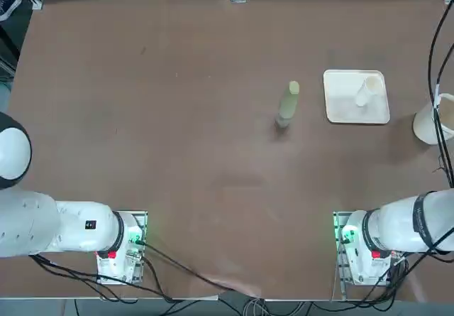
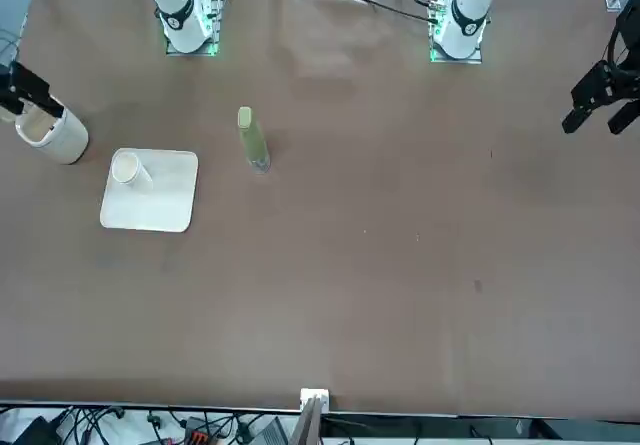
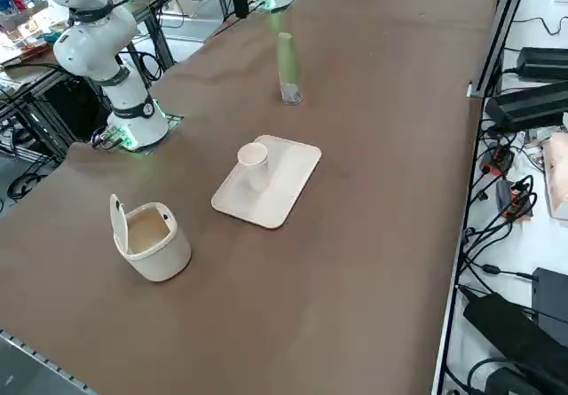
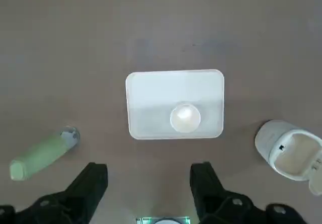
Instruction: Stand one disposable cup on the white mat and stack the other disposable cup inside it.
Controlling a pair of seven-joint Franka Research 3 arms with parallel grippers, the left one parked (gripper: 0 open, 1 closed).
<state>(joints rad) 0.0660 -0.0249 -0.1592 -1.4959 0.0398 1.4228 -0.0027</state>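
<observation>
Cup: one paper cup stands upright on the white mat, near one edge. If a second cup sits inside it, I cannot tell.
Mat: lies flat on the brown table.
Right gripper: high above the mat, fingers wide apart, holding nothing.
Green bottle: stands beside the mat, apart from it.
White bucket: stands near the mat, lid up.
</observation>
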